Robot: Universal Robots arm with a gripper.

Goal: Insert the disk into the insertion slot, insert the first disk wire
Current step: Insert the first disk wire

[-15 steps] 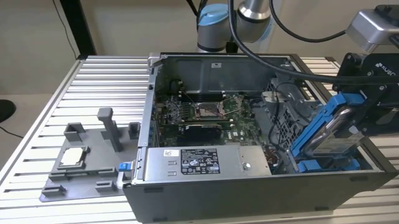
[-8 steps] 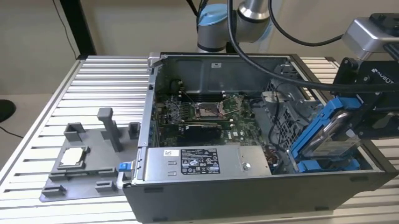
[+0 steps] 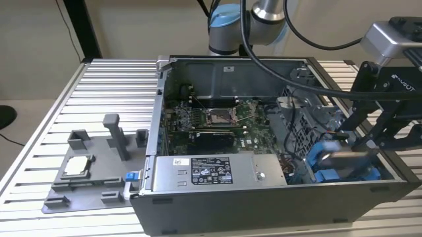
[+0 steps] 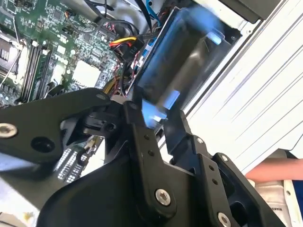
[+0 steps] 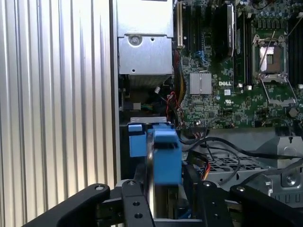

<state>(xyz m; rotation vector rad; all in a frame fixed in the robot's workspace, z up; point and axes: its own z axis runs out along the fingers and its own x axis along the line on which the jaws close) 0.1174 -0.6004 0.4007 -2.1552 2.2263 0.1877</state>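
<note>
My gripper (image 3: 358,148) hangs over the front corner of the open computer case (image 3: 264,207), on the exterior view's right, open over the disk (image 3: 344,157). The disk is a silver slab in a bright blue bracket, let go on edge and tilted; it is blurred. In the first wrist view the disk's blue bracket (image 5: 165,151) stands between my black fingers (image 5: 135,194). The second wrist view shows the disk (image 4: 184,56) reaching from my gripper (image 4: 158,120) toward the case wall. Just under it is the insertion slot (image 3: 327,176) with blue rails. Loose wires (image 5: 227,144) lie beside the cage; which is the disk wire I cannot tell.
A grey power-supply box (image 3: 218,170) sits along the case front, and the motherboard (image 3: 211,118) lies behind it. A grey fixture plate (image 3: 99,168) with posts rests on the ribbed table (image 3: 112,89) to the exterior view's left. What may be a person's arm (image 4: 277,170) shows beyond the case.
</note>
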